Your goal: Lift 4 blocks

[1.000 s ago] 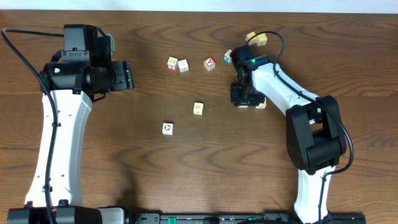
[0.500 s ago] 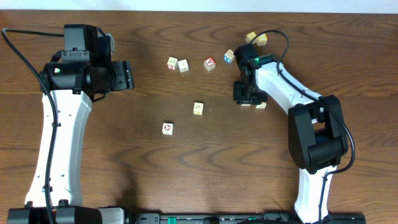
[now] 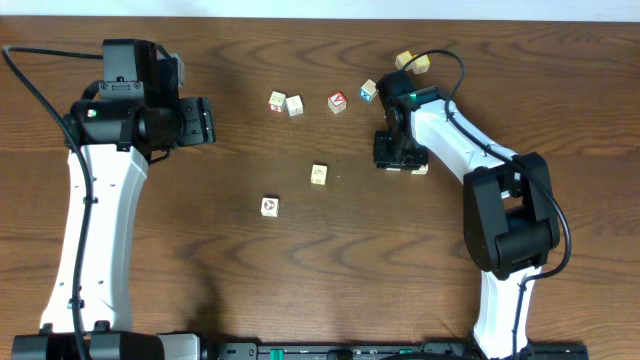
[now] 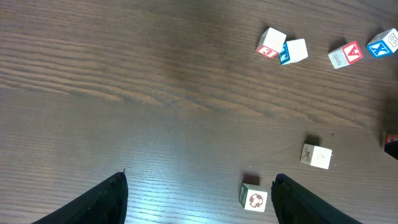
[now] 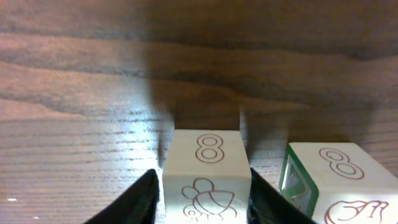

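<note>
Cream bee-marked block (image 5: 208,180) is straddled by the right gripper (image 5: 202,186), lately shifted; clamping cannot be told, so no lift is confirmed; left gripper (image 4: 199,186), far from it, is spread wide.

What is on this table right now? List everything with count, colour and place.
Red- and blue-marked blocks: four, cream with red or blue faces, in a row at the far middle.
Yellow blocks: two, yellow, far side, beyond the right arm.
Pale-marked block: one, cream, table centre.
Ring block: one, cream with a dark ring, nearer than the centre block, toward the left arm.
Bee block: one, cream, printed 8, between the right fingers.
Green-sided block: one, cream, printed 8, beside the bee block.
Table: one, dark brown wood.
Left gripper: one, black, open, above the left side.
Right gripper: one, black, straddling the bee block; grip unclear.
</note>
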